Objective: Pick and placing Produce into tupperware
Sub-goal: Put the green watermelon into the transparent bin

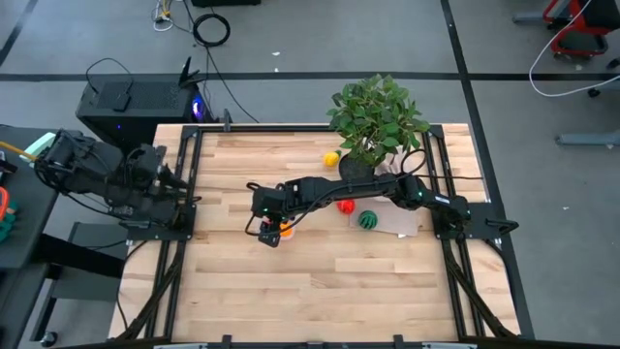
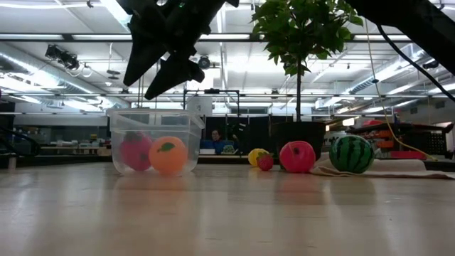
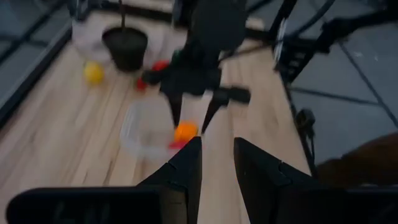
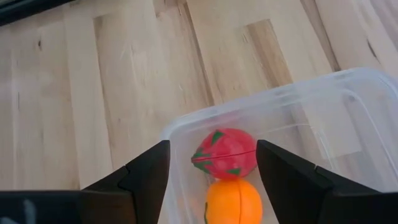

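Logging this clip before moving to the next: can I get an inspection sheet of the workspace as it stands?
Surface: wooden table, bare in front.
Job's things: tupperware holds an orange and a red strawberry-like fruit; watermelon, red fruit and yellow fruit remain outside.
Clutter: potted plant; beige cloth under the watermelon.
End effectors: right end effector open, above the tupperware; left end effector empty, at the table's left edge.
Cables: loose on the floor.
Surroundings: black box beside the table.
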`<action>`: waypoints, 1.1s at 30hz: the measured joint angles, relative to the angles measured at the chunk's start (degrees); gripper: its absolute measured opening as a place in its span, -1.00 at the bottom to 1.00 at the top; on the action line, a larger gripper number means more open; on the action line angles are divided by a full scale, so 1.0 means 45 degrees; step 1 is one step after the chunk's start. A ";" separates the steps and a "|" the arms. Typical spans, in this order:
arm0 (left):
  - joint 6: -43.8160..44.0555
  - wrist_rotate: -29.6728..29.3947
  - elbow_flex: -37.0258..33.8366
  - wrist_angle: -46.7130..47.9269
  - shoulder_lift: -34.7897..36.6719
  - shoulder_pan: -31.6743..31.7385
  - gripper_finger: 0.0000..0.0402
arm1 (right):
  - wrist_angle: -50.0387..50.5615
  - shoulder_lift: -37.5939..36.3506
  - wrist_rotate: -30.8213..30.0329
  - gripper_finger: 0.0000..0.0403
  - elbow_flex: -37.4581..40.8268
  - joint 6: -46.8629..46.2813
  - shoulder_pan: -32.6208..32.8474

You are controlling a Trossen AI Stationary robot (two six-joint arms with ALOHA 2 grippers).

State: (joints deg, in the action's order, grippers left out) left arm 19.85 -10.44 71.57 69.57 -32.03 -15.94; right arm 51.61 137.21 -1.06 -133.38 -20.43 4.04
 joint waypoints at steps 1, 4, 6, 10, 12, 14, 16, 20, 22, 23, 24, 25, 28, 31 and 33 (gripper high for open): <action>0.0177 0.0002 0.0000 0.0370 -0.0038 0.0000 -0.50 | 0.0016 0.0000 0.0009 0.21 0.0000 0.0005 0.0021; 0.0474 0.0000 -0.0001 0.1055 -0.0073 0.0000 -0.50 | 0.0012 0.0000 0.0018 0.20 0.0000 0.0183 0.0062; 0.0488 -0.0148 0.0000 0.1052 -0.0106 0.0000 -0.50 | 0.0199 -0.0089 0.0042 0.20 0.0005 0.0195 0.0062; 0.0414 -0.0346 0.0000 0.1012 -0.0198 0.0002 -0.50 | 0.0900 -0.0485 0.0017 0.20 0.0010 0.0277 0.0080; 0.0348 -0.0409 0.0000 0.1017 -0.0296 0.0003 -0.50 | 0.1272 -0.0817 0.0010 0.20 0.0010 0.0335 0.0122; 0.0346 -0.0428 0.0000 0.1017 -0.0407 0.0002 -0.50 | 0.2164 -0.1219 -0.0145 0.20 0.0010 0.0360 0.0152; 0.0232 -0.0469 0.0000 0.1022 -0.0439 0.0001 -0.50 | 0.2886 -0.1619 -0.0419 0.20 0.0005 0.0350 0.0206; 0.0112 -0.0579 0.0000 0.1007 -0.0568 0.0005 -0.50 | 0.4348 -0.2231 -0.0930 0.19 0.0005 0.0183 0.0388; 0.0114 -0.0661 0.0000 0.1007 -0.0554 0.0000 -0.50 | 0.4926 -0.2445 -0.1068 0.19 0.0005 -0.0106 0.0633; 0.0117 -0.0671 0.0000 0.0997 -0.0549 0.0000 -0.50 | 0.5128 -0.2558 -0.1127 0.19 0.0005 -0.0234 0.0787; 0.0118 -0.0683 0.0000 0.0977 -0.0549 0.0005 -0.50 | 0.5352 -0.2668 -0.1216 0.19 0.0005 -0.0364 0.0955; 0.0117 -0.0685 0.0000 0.0947 -0.0549 0.0002 -0.50 | 0.5554 -0.2790 -0.1333 0.19 0.0005 -0.0475 0.1130; 0.0118 -0.0683 0.0000 0.0925 -0.0548 0.0000 -0.50 | 0.6426 -0.3052 -0.1866 0.19 0.0005 -0.0968 0.1670; 0.0118 -0.0823 0.0000 0.0898 -0.0554 0.0000 -0.50 | 0.7657 -0.3198 -0.2514 0.19 0.0005 -0.1721 0.2200; 0.0114 -0.1001 0.0000 0.0825 -0.0549 0.0003 -0.50 | 0.8416 -0.3313 -0.3125 0.19 0.0010 -0.2276 0.2594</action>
State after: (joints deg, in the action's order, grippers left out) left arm 20.36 -14.94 71.57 73.28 -34.50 -15.93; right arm 89.48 122.30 -15.12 -133.34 -30.67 15.71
